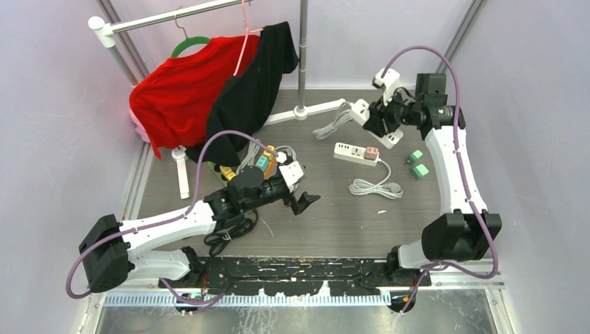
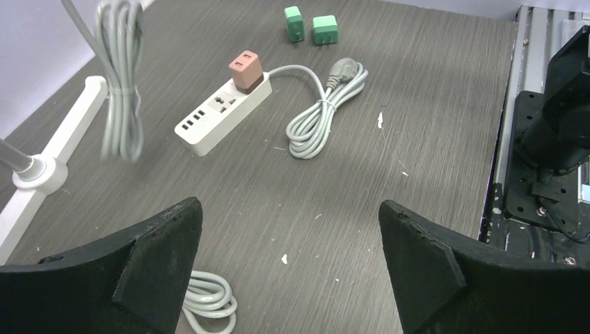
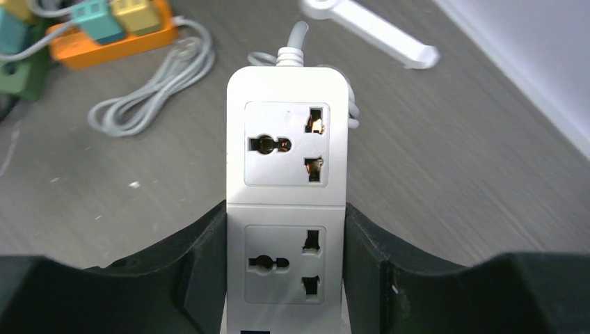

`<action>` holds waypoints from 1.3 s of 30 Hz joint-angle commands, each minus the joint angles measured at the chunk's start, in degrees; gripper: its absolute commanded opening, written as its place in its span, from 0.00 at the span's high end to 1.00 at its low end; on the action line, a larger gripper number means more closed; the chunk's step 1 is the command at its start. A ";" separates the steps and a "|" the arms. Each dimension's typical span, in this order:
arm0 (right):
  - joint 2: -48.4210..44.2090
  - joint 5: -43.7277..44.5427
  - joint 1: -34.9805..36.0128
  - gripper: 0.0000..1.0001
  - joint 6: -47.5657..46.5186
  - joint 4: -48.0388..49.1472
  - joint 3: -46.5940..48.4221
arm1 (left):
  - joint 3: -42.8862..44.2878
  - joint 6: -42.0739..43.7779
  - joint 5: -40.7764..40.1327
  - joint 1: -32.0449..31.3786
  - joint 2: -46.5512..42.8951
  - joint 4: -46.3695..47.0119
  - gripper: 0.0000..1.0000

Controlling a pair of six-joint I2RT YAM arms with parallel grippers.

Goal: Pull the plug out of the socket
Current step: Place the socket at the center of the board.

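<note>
A white power strip [image 1: 355, 152] lies mid-table with a pink plug [image 1: 371, 153] seated in its right-end socket. Both show in the left wrist view: the strip [image 2: 209, 123] and the pink plug [image 2: 245, 69]. My left gripper [image 1: 306, 202] is open and empty above bare table, well short of that strip; it also shows in its own view [image 2: 289, 243]. My right gripper [image 1: 376, 122] is at the back right, shut on a second white power strip [image 3: 286, 160] with empty sockets, held off the table. Its fingers [image 3: 202, 268] clamp the strip's long sides.
Two green plugs [image 1: 416, 165] lie right of the strip. The held strip's grey cable [image 2: 122, 90] hangs down. The mid-table strip's coiled cable [image 1: 376, 186] lies in front of it. An orange strip with plugs [image 1: 261, 160] sits by the left arm. A clothes rack foot [image 1: 316, 108] and hanging shirts [image 1: 209, 90] are at the back.
</note>
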 commanded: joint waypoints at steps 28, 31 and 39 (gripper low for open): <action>35.83 31.53 -11.54 0.95 19.86 20.89 19.23 | -1.69 -2.31 -1.58 0.93 1.70 3.42 0.04; 37.96 31.94 -11.49 0.95 23.38 20.68 19.27 | -1.10 -2.33 -1.14 1.09 2.40 3.03 0.04; 43.28 34.03 -10.78 0.90 26.62 19.60 20.65 | -0.42 -2.40 -0.79 1.59 3.24 2.52 0.04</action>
